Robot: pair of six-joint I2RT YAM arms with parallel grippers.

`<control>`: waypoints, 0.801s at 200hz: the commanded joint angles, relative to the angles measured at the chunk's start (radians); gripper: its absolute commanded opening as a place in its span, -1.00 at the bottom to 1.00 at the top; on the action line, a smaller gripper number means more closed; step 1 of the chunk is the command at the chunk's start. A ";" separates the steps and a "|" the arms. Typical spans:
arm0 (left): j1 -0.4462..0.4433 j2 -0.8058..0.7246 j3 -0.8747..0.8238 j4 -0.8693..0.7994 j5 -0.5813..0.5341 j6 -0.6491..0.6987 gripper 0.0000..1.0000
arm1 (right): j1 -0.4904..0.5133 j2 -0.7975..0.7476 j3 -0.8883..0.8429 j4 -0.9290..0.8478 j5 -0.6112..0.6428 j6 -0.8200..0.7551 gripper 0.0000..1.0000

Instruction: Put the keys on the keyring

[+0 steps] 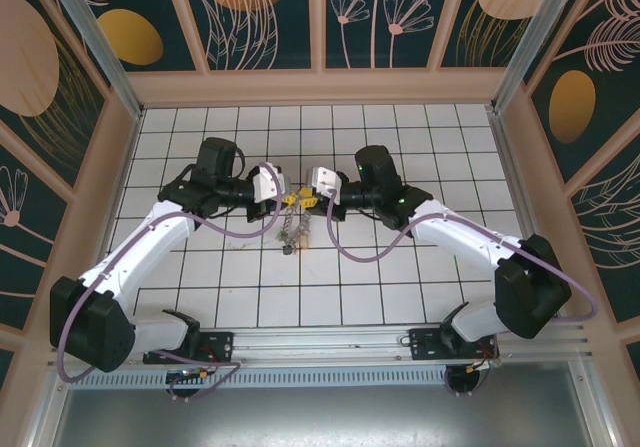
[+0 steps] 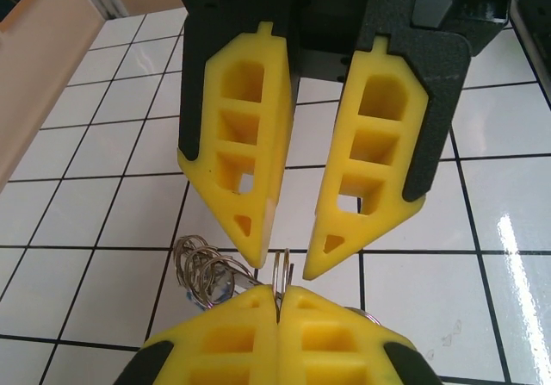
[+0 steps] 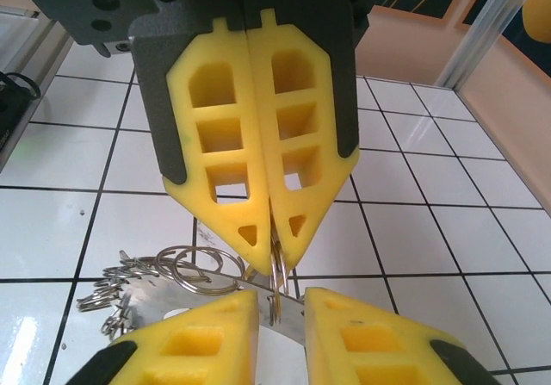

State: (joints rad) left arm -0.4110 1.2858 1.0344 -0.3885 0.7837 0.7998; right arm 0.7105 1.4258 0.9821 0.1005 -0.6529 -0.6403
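In the top view my two grippers meet tip to tip at mid-table, the left gripper (image 1: pixel 287 199) facing the right gripper (image 1: pixel 311 197). The grey-brown beaded keyring (image 1: pixel 291 232) trails toward me below them. The left gripper (image 2: pixel 280 297) is shut on a thin metal ring (image 2: pixel 281 269). The right gripper (image 3: pixel 277 306) is open, its fingertips either side of that ring (image 3: pixel 277 283) without pinching it. A bunch of small rings (image 3: pixel 176 264) and a flat metal key blade (image 3: pixel 215 286) hang beside the pinched ring. The keys' coloured heads are hidden.
The floor is white tile (image 1: pixel 400 267) with dark grout. Peach walls and aluminium posts (image 1: pixel 515 127) enclose it on the left, right and far sides. Purple cables (image 1: pixel 345 247) loop off both arms just above the tiles near the keyring.
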 commanded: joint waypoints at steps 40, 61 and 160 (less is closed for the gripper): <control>0.005 0.034 0.053 0.038 0.083 -0.054 -1.00 | 0.014 0.025 0.029 0.051 -0.015 0.021 -0.86; 0.005 0.032 0.056 0.046 0.077 -0.068 -1.00 | 0.014 0.014 0.008 0.102 -0.008 0.051 -1.00; 0.015 -0.003 -0.005 0.091 0.067 -0.112 -0.40 | -0.016 -0.097 -0.248 0.665 -0.015 0.408 -1.00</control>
State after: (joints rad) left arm -0.3996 1.2854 1.0386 -0.3229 0.8112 0.6971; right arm 0.6991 1.3788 0.7631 0.5201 -0.6380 -0.3424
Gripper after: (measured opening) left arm 0.314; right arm 0.049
